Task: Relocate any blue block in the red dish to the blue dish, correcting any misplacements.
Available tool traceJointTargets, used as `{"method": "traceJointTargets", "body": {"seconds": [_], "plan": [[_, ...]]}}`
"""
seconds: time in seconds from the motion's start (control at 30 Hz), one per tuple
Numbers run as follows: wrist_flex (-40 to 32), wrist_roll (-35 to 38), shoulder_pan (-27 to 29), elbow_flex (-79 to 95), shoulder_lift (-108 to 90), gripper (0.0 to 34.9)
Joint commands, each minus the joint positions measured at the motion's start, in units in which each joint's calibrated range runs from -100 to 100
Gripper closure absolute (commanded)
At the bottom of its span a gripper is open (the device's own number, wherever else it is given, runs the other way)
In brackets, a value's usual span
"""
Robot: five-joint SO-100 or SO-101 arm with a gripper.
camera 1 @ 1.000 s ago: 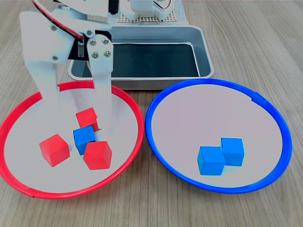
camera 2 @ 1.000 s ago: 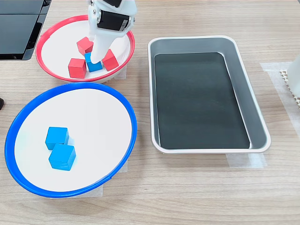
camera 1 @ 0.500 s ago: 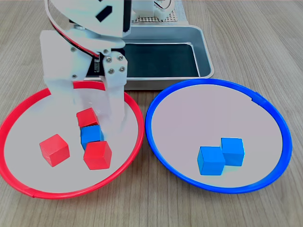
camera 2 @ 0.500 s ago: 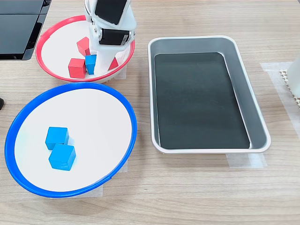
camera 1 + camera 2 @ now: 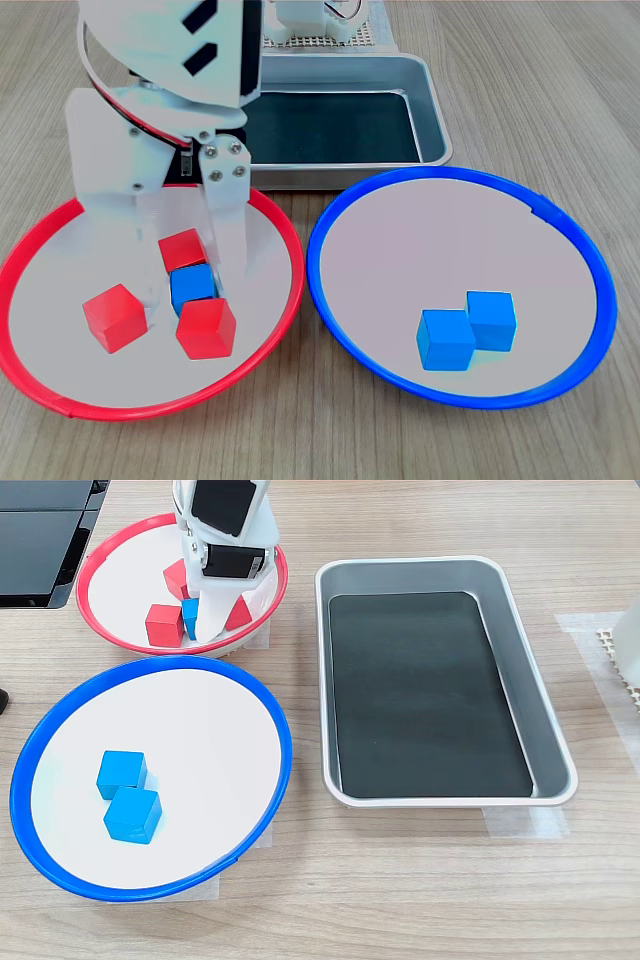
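Observation:
In the first exterior view the blue block (image 5: pixel 192 287) lies in the red dish (image 5: pixel 60 400), wedged between two red cubes (image 5: pixel 181 247) (image 5: pixel 206 328). A third red cube (image 5: pixel 114 317) sits to their left. My white gripper (image 5: pixel 190 285) reaches down into the dish and stands open, one finger close on each side of the blue block. In the second exterior view a finger (image 5: pixel 211 618) covers most of the blue block (image 5: pixel 188 618) in the red dish (image 5: pixel 82 590). The blue dish (image 5: pixel 470 405) (image 5: pixel 285 740) holds two blue cubes (image 5: pixel 447 339) (image 5: pixel 491 320).
A rectangular metal tray (image 5: pixel 430 110) (image 5: pixel 540 680) with a dark floor stands behind the dishes in the first exterior view. The arm's base (image 5: pixel 310 20) is beyond the tray. A dark flat object (image 5: pixel 40 540) lies at the second exterior view's top left.
The gripper has dropped lower into the red dish and shifted left in the first exterior view. Its fingers have narrowed around the blue block, which has barely moved.

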Motion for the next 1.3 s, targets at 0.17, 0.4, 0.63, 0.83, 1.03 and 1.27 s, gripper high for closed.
{"method": "traceJointTargets", "body": {"seconds": [0.17, 0.4, 0.63, 0.83, 1.03, 1.27], "plan": [[0.40, -0.24, 1.19, -0.64, 0.31, 23.4], [0.48, -0.39, 1.19, -0.46, 1.08, 27.9], [1.06, -1.47, 1.00, 0.09, 0.23, 34.6], [1.89, -3.08, 0.53, 1.18, -3.44, 34.6], [5.35, -8.25, -2.95, 2.54, -12.31, 34.6], [9.40, -12.99, -6.34, 1.54, -17.77, 34.6]]}}
